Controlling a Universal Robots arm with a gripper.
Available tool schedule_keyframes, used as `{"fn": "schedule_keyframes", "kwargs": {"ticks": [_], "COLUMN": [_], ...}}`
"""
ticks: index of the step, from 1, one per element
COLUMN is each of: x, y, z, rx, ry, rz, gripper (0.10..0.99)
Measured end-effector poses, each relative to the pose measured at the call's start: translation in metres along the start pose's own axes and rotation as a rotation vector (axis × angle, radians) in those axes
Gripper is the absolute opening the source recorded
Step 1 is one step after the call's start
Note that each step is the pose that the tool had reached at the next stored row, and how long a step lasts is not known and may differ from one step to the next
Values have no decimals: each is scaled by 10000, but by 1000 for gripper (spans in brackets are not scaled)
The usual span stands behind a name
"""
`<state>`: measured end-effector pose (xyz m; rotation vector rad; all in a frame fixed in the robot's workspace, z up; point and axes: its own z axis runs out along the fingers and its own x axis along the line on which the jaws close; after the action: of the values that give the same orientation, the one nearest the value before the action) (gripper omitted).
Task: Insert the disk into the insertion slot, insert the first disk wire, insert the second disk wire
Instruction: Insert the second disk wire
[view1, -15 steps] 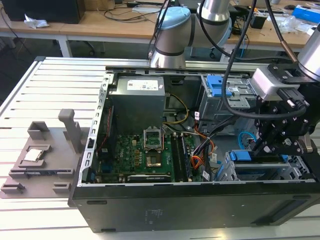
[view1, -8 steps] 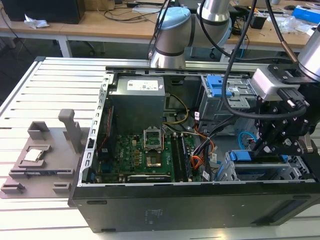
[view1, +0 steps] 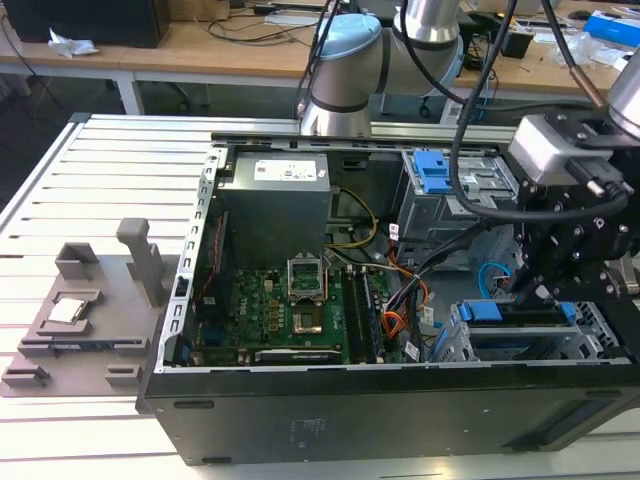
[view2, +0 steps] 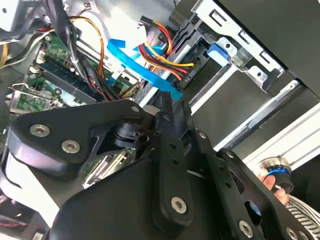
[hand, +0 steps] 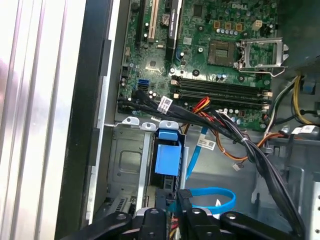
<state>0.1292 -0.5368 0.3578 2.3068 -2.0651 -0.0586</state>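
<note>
No print can be read; the power supply's label (view1: 290, 171) stays illegible.

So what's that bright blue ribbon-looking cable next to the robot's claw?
It is a flat blue cable, thin and bendy, plastic by the look of it, lying inside the open computer case. In the first wrist view it curls in a loose loop beside the silver drive cage, and one strand with a small white tag runs up towards the green motherboard. Its end carries a dark plug, which the gripper appears to pinch. In the second wrist view the cable crosses in front of red, yellow and black wires.
</note>
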Motion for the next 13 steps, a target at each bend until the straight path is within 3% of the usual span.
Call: {"fn": "schedule_keyframes", "kwargs": {"ticks": [1,3,6,13], "x": [-29,-68,-88,-88], "y": [0,0,6,6], "z": [-47,-132,-274,-278], "rx": [1,4,9,9], "ry": [2,11,21,22], "rz": [0,1,1,1], "gripper": [227,106,106,106]}}
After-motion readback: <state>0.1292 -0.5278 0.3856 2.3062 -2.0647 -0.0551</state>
